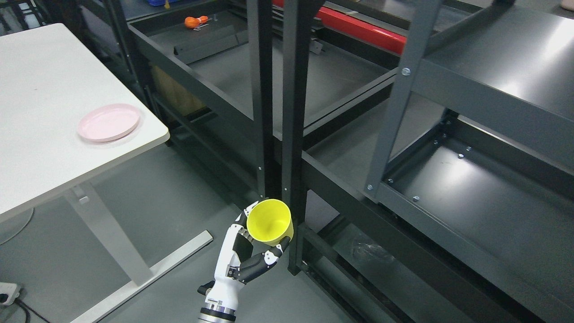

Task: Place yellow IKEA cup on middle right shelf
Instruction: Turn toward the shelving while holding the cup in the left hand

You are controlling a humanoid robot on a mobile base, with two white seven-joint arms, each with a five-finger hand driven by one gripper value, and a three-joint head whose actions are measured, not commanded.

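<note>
My left hand (265, 232) comes up from the bottom edge, left of the middle, and is shut on the yellow cup (269, 220). The cup is tilted, with its open mouth facing up toward the camera. It hangs low in front of the dark upright posts (293, 112) between two grey metal racks. The right rack's shelves (493, 211) lie to the right of the cup and hold nothing that I can see. A higher shelf (515, 58) of that rack sits at the upper right.
A white table (45, 80) with a pink plate (109, 122) stands at the left. The left rack's shelf (323, 76) carries an orange object (196, 21). A red bar (363, 27) lies behind the racks. A power strip (6, 294) lies on the floor at the lower left.
</note>
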